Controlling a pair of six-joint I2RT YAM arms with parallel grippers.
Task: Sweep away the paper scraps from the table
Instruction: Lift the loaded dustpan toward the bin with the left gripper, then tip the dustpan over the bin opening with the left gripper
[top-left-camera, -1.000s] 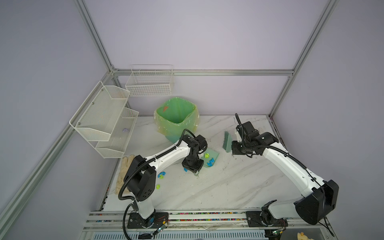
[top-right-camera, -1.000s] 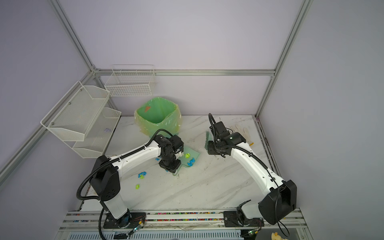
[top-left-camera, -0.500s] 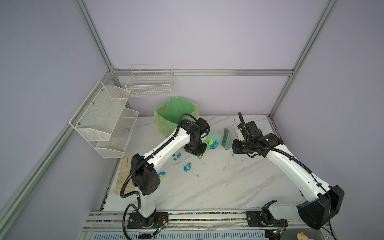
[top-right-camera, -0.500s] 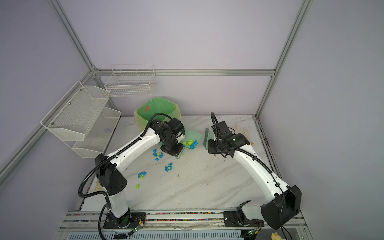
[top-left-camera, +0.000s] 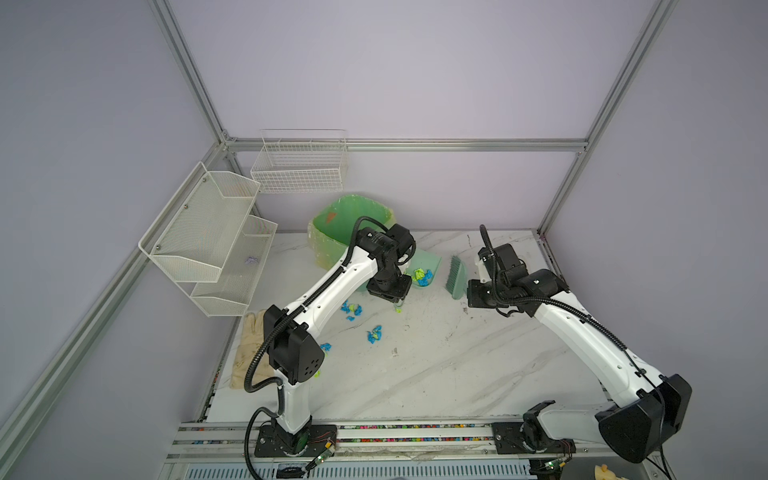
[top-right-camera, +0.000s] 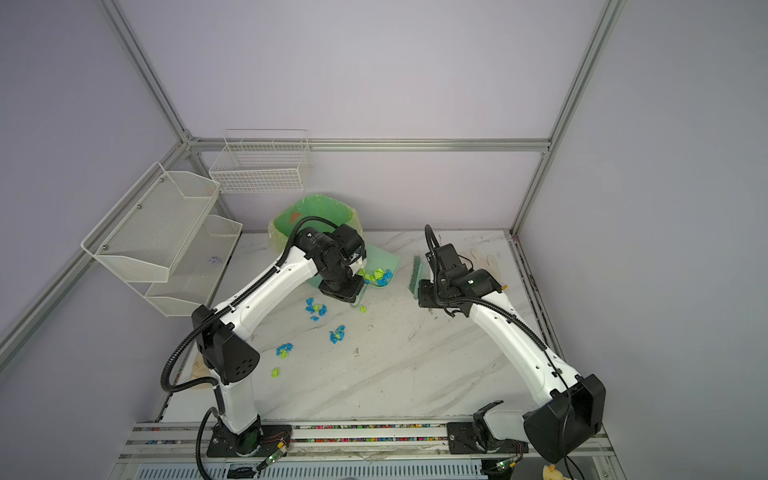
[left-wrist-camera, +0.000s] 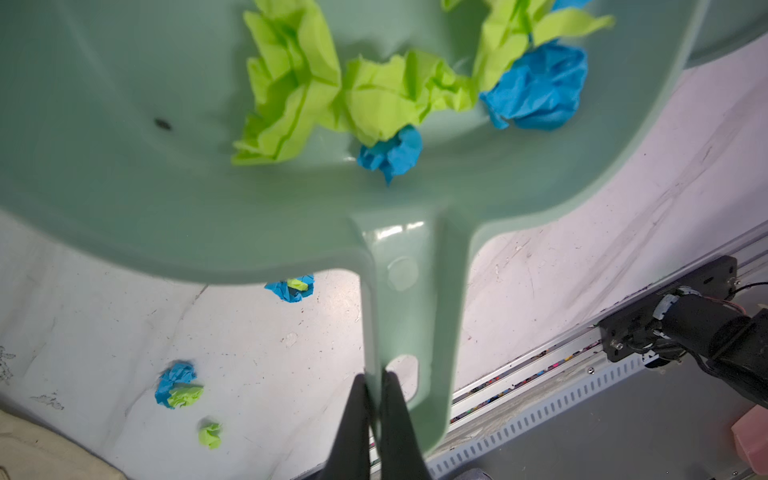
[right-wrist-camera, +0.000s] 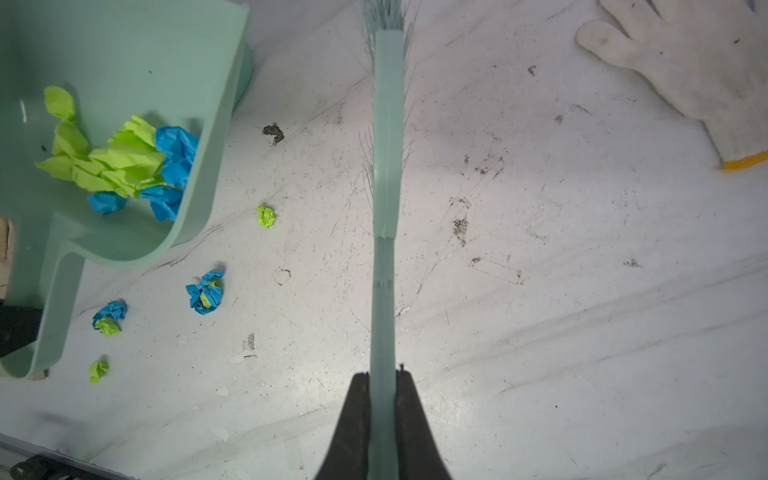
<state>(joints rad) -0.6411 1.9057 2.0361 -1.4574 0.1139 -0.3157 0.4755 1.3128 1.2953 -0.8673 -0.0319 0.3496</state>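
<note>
While a heap of paper scraps (top-left-camera: 422, 276) sat in the dustpan (top-left-camera: 431, 260), I logged more wads loose on the table (top-left-camera: 457, 374), around 7 o'clock from the pan in both top views. The left gripper (left-wrist-camera: 374, 376) was clamped on the dustpan handle; right gripper (right-wrist-camera: 382, 376) was clamped on the brush (right-wrist-camera: 387, 124), which stood at 3 o'clock of the pan. Green-lined bin (top-left-camera: 336, 229) sat at 11 o'clock of it.
</note>
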